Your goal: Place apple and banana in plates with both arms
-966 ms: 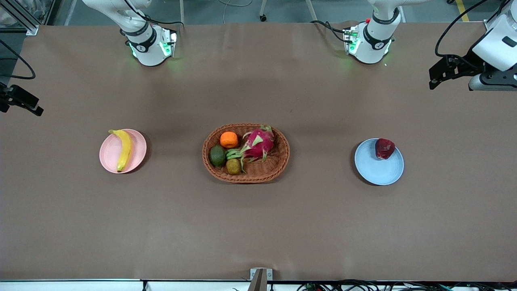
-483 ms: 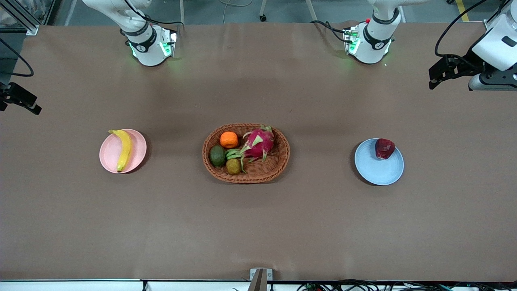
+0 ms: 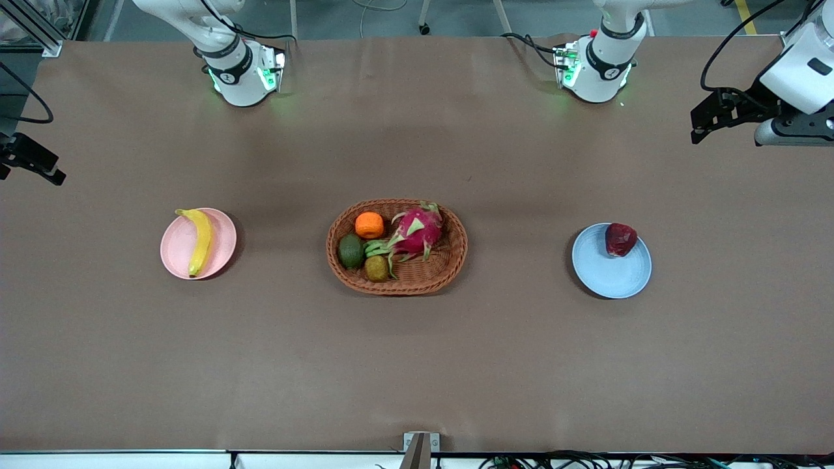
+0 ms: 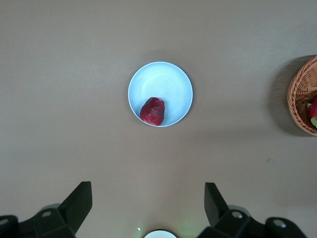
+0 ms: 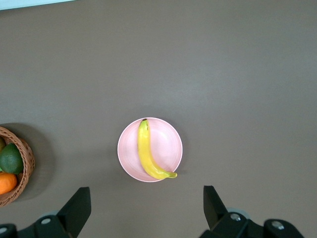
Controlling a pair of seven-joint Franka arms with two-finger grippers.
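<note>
Front view on my screen: banana [image 3: 199, 240] lies across the pink plate [image 3: 221, 251] at centre-left, apple [image 3: 620, 239] sits at the blue plate's [image 3: 609, 273] upper edge at centre-right. Left gripper [image 4: 147, 204] and right gripper [image 5: 146, 204] hang high over the table, fingers spread wide, holding nothing. Wicker basket [image 3: 443, 270] sits between the plates.

- Oval brown wicker basket [image 3: 449, 268] at the middle of the brown table [image 3: 417, 365].
- Inside the basket: magenta dragon fruit [image 3: 417, 229] with green scales, orange [image 3: 369, 225] beside it, dark green avocado [image 3: 350, 251] and brownish-green kiwi [image 3: 376, 268] nearer the front camera.
- Small metal bracket [image 3: 420, 443] at the table's near edge.
</note>
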